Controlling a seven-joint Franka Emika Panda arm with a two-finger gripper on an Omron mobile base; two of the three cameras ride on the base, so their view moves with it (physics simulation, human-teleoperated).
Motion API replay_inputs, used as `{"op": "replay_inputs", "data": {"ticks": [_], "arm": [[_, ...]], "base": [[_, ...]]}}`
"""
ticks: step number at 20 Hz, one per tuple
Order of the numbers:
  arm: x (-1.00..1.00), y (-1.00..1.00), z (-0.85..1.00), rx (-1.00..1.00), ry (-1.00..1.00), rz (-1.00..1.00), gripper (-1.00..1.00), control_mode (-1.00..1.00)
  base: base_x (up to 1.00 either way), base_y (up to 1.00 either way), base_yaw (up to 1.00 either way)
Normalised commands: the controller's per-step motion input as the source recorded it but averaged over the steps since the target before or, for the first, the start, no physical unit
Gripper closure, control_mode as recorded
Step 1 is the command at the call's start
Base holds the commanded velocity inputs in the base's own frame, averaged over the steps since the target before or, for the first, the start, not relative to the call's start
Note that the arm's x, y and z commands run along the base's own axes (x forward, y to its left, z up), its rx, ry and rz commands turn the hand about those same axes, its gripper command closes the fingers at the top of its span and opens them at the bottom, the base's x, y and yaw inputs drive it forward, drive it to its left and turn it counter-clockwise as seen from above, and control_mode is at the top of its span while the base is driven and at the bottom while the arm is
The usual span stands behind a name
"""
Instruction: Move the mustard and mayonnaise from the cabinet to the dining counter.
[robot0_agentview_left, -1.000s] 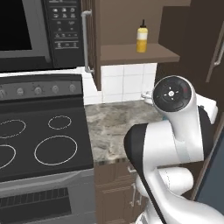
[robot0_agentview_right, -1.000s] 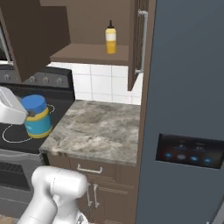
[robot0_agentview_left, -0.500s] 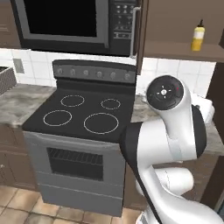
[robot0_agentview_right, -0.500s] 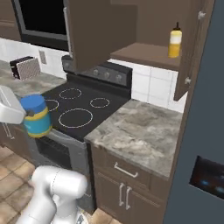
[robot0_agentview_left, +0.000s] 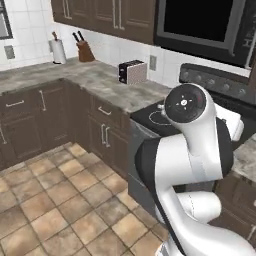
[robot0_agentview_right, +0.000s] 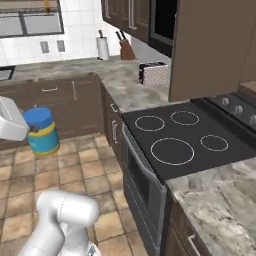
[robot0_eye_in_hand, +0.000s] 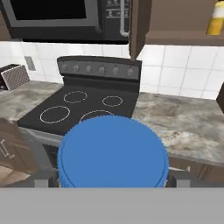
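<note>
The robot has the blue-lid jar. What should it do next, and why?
Probably keep driving toward the dining counter. The claw holds the mayonnaise in the air above the tiled floor, and the mustard sits on the cabinet shelf, waiting its turn.

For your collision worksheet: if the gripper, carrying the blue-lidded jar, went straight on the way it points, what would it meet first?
Probably the stove, just ahead beyond the mayonnaise held by the gripper; depth is unclear.
</note>
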Motion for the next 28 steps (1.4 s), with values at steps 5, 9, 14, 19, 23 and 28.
{"op": "replay_inputs", "data": {"ticks": [5,9,14,19,23,28], "arm": [[0.00,0.00,0.00,0.00,0.00,0.00,1.00,1.00],[0.00,0.00,0.00,0.00,0.00,0.00,1.00,1.00],[0.00,0.00,0.00,0.00,0.00,0.00,1.00,1.00],[0.00,0.00,0.00,0.00,0.00,0.00,1.00,1.00],[0.00,0.00,0.00,0.00,0.00,0.00,1.00,1.00],[0.00,0.00,0.00,0.00,0.00,0.00,1.00,1.00]], "base": [[-0.08,0.05,0.99],[-0.01,0.09,0.95],[0.01,0.06,0.91],[0.22,0.01,0.80],[0.53,-0.01,0.52],[0.74,-0.14,0.22]]}}
